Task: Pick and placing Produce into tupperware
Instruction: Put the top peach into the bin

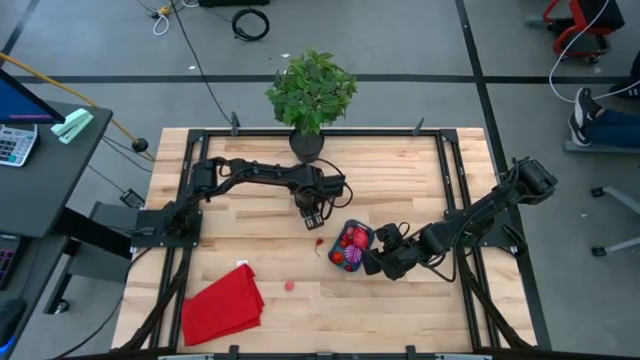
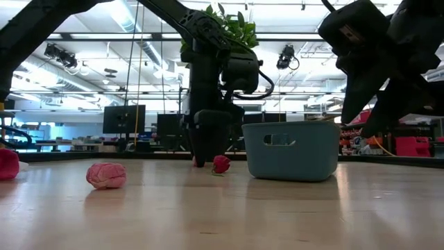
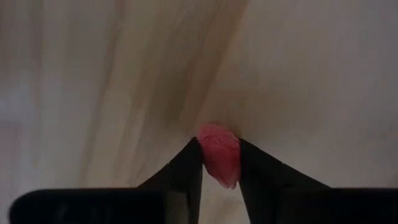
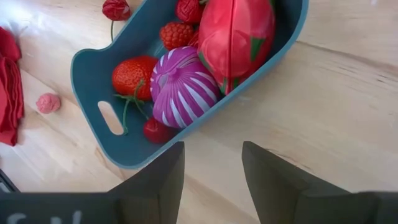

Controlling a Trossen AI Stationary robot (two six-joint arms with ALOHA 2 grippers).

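The teal tub [image 1: 334, 256] [image 2: 291, 153] [image 4: 93, 93] stands right of the table's middle. It holds a purple-and-white striped piece [image 4: 183, 87], a strawberry [image 4: 134, 74], raspberries and a large red fruit [image 4: 236, 34]. A small red piece [image 1: 320, 241] [image 2: 220, 164] lies just left of the tub. A pink piece [image 1: 290, 285] [image 2: 106, 175] lies nearer the front. My left gripper [image 1: 312, 216] [image 3: 219, 163] stands at the table's middle, left of the tub and beyond it, shut on a small pink-red piece [image 3: 219, 149]. My right gripper [image 1: 385, 260] [image 4: 211, 168] is open just right of the tub. My left gripper pinches the small pink-red piece [image 3: 219, 149] between its two fingertips [image 3: 189, 168], coming from above and pointing down. The piece sticks out past the fingertips, just above the wooden tabletop. Whether it still rests on the wood, I cannot tell.
A large red cloth [image 1: 222, 305] [image 4: 7, 93] lies near the table's front left. A potted plant [image 1: 307, 143] stands at the far edge. Bare wood stretches between the cloth and the tub and along the front edge.
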